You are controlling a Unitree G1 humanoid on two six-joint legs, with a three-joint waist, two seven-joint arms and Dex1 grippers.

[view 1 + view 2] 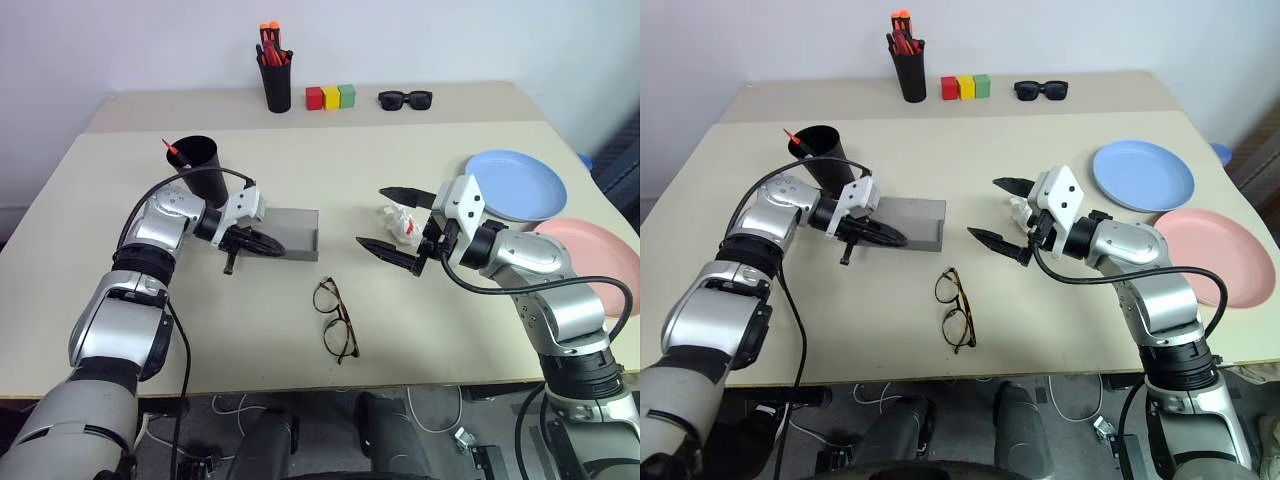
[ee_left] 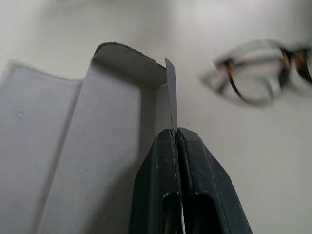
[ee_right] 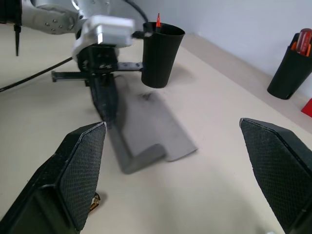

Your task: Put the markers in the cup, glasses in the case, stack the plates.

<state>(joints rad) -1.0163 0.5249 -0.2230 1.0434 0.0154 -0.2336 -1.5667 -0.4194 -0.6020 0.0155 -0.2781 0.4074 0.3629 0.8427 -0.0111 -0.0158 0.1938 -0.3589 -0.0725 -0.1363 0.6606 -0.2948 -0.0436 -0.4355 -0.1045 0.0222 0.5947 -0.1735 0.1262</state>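
Where wrist view closes in: left hand pinching case flap.

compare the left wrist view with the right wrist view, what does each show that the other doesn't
Left wrist view alone: the left gripper up close, shut on a thin edge of the grey case, and the glasses lying on the table beyond. Right wrist view alone: the right gripper with its fingers wide apart, the black cup with a red-tipped marker in it, and a second cup of pens at the back. Both share the grey case and the left gripper on it.
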